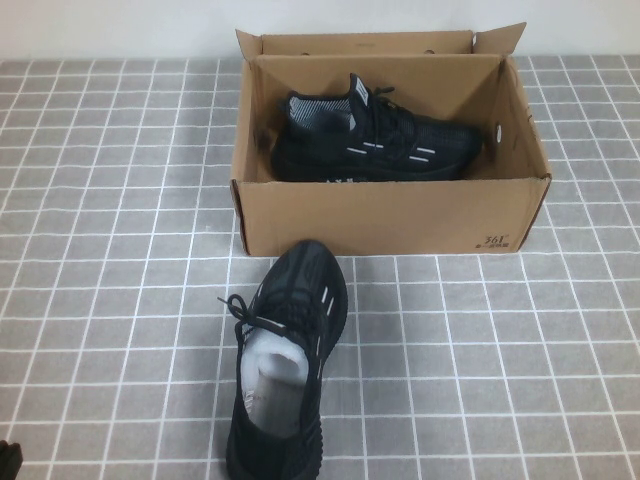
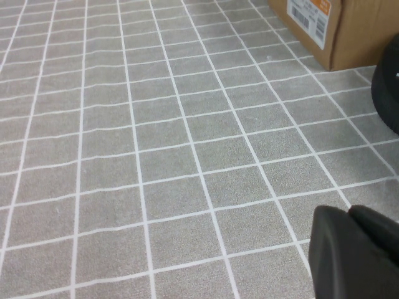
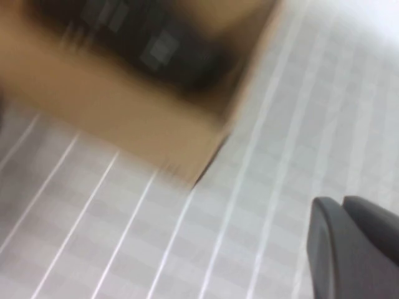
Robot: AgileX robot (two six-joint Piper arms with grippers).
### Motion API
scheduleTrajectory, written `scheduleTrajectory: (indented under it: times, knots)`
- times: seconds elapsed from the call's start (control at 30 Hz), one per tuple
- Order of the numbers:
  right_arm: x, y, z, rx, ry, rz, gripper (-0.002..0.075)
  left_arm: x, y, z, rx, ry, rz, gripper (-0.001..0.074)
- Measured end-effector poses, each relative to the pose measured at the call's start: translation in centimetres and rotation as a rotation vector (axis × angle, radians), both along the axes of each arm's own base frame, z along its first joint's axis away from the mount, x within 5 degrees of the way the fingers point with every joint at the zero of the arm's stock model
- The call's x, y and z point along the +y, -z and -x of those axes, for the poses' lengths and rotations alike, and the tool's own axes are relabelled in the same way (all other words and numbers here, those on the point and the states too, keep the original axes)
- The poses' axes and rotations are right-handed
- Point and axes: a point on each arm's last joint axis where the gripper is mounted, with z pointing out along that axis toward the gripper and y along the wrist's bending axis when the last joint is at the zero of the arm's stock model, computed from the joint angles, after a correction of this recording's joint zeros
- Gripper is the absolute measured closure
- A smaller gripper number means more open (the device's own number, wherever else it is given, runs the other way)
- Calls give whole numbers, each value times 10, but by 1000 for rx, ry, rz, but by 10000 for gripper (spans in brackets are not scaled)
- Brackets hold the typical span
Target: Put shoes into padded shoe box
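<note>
Black sneaker [image 1: 375, 140] already in cardboard shoe box [image 1: 390, 215]; 2nd sneaker [image 1: 285, 365] on table just in front. Left gripper [image 2: 355, 252] & right gripper [image 3: 355, 246] off to sides, both jaws closed. Half done.

1 shoe [image 1: 375, 140] in box [image 1: 390, 215], other [image 1: 285, 365] in front

Surface [image 1: 120, 250]: grey, fine-grained textured covering printed with a regular grid of thin white lines forming square cells; fills nearly the whole high view. Wall [image 1: 110, 28]: plain white, meets the surface's far edge in a straight line. Lighting: even, diffuse, soft shadows only. No windows or furniture visible.
</note>
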Motion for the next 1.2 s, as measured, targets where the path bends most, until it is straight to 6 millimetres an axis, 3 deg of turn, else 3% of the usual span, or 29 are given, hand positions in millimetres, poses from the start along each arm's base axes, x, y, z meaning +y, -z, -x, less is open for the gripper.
scheduleTrajectory:
  times: [0.17, 0.37, 0.57, 0.67, 1.2]
  knots:
    - [-27, 34, 54, -269, 80, -64, 733, 0, 0, 0, 0, 0, 0, 739]
    - [-40, 93, 105, -373, 134, -69, 734, 0, 0, 0, 0, 0, 0, 739]
    - [-42, 165, 124, -355, 149, -103, 734, 0, 0, 0, 0, 0, 0, 739]
    - [-43, 189, 126, -329, 166, -141, 734, 0, 0, 0, 0, 0, 0, 739]
    - [-43, 197, 128, -258, 194, -178, 734, 0, 0, 0, 0, 0, 0, 739]
